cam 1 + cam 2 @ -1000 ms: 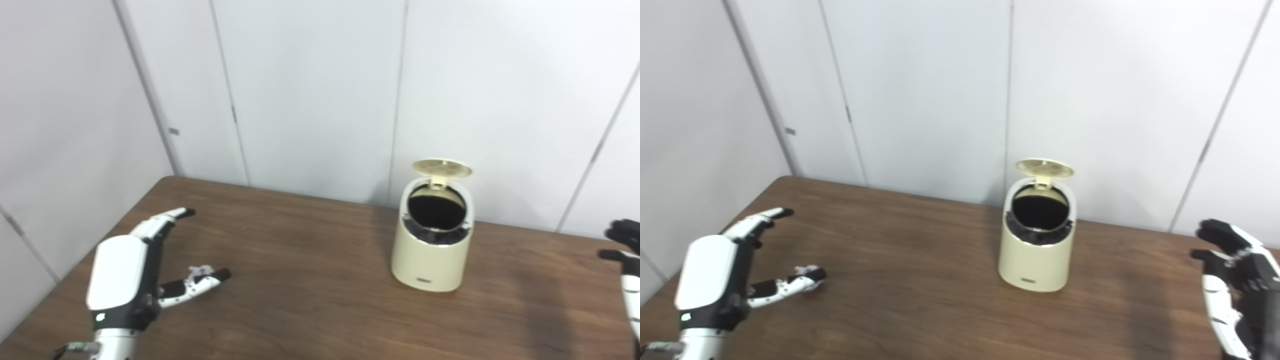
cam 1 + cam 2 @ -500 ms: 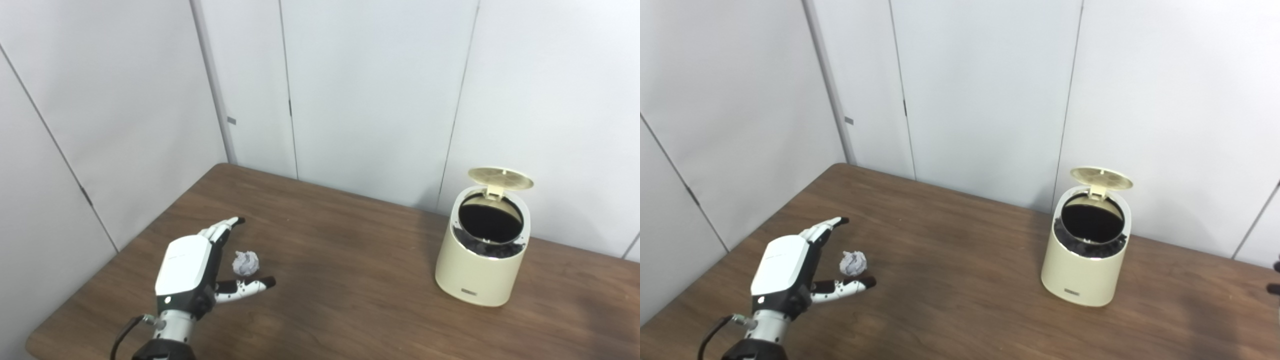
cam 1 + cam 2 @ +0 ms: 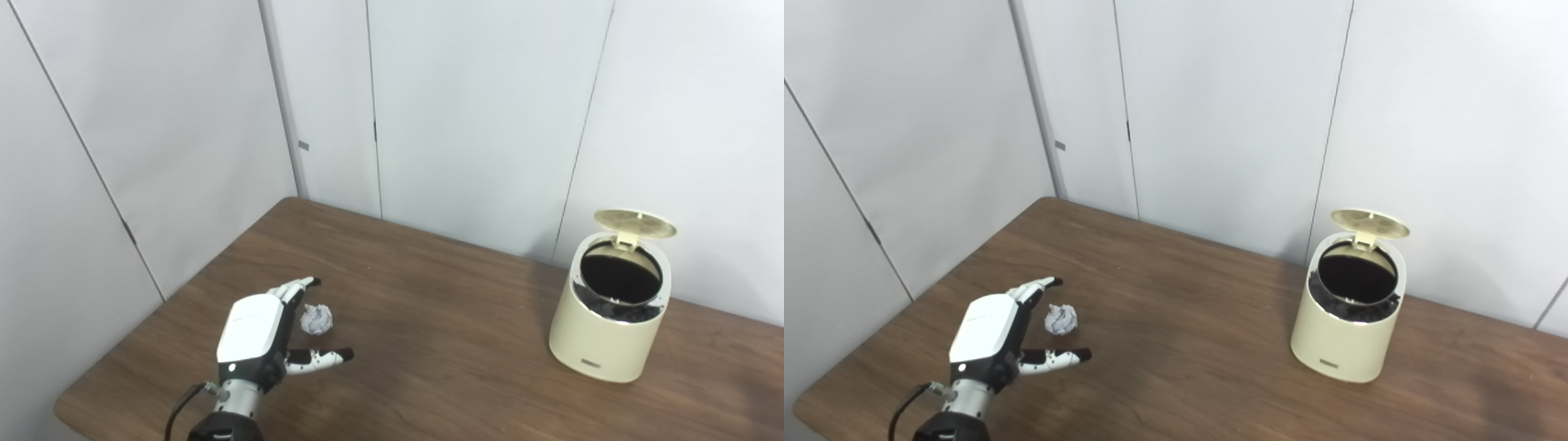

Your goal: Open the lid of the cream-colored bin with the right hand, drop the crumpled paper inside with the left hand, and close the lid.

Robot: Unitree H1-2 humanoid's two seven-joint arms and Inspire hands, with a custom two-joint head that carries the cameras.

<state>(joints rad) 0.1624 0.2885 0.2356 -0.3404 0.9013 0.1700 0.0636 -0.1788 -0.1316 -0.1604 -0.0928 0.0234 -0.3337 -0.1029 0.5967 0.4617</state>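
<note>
The right hand was out of both views, so nobody could tell how its fingers stood. The left arm was cut off by the bottom edge, with only a black wrist and a thin dark cable showing. The inside of the cream-colored bin (image 3: pixel 609 327) was too dark to see into; only a black liner bunched around a shiny ring at its mouth could be made out. A small label low on its front was too tiny to read. The bin was smooth and round like a fat cup, and it stood upright at about 3 o'clock on the table (image 3: pixel 429 380). Its round lid (image 3: pixel 634 222) was flipped up at the back on a little hinge. The table was brown wood with dark streaks. The crumpled paper (image 3: pixel 316 319) was a small, bumpy white ball lying on the table at about 9 o'clock, well apart from the bin. The left hand (image 3: pixel 260 334) had a smooth white shell on its back and black-tipped fingers. It was spread wide and held nothing, with the fingers at 12 o'clock from the ball and the thumb (image 3: pixel 321 358) at 6 o'clock. The ball sat in the gap, just beside the fingers. Plain pale wall panels (image 3: pixel 478 110) stood behind the table.
</note>
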